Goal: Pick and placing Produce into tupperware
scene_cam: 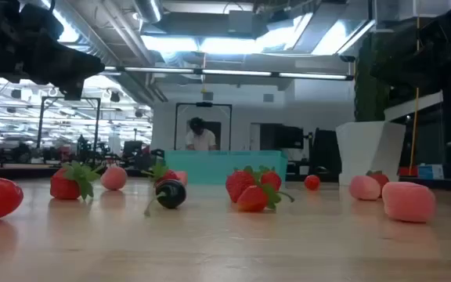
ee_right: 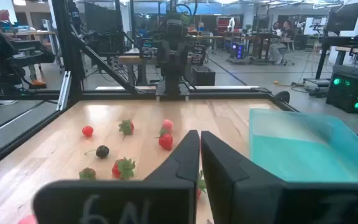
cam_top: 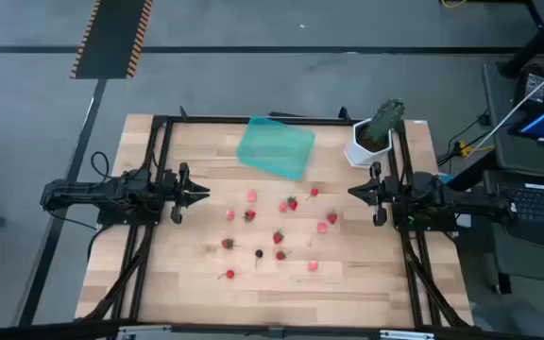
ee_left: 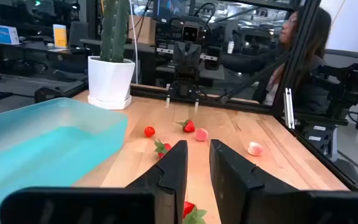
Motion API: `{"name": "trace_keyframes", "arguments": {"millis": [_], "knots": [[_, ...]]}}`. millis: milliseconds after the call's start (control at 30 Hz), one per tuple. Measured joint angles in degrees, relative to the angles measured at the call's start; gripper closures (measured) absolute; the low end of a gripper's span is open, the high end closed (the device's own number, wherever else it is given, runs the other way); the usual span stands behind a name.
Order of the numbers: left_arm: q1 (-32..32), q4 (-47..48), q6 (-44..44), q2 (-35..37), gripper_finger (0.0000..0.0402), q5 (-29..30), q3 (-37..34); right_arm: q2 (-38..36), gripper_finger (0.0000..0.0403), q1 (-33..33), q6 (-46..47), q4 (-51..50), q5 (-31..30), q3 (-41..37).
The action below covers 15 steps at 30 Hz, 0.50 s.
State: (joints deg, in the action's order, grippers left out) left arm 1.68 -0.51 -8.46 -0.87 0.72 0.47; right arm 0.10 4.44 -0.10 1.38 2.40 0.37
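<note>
Pale planked wood table [cam_top: 366,283], translucent tupperware [cam_top: 274,147]

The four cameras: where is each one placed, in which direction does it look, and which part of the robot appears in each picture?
High view: above the table, looking straight down; both arms, left gripper, right gripper.
Low view: at table-top height, looking level across the berries into the room; dark arm parts overhead.
Left wrist view: on the left arm, facing the right arm past its own fingers.
Right wrist view: on the right arm, facing the left arm past its own fingers.
All four show the teal tupperware.
</note>
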Motion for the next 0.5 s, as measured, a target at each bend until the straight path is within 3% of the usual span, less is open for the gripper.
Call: {"name": "trace_keyframes", "arguments": {"millis": [500], "knots": [[0.01,0.00,0.01,-0.01,0.0366,-0.01,0.00,0.01,0.0382,0.01,0.00,0.00,-0.01,0.00]]}}
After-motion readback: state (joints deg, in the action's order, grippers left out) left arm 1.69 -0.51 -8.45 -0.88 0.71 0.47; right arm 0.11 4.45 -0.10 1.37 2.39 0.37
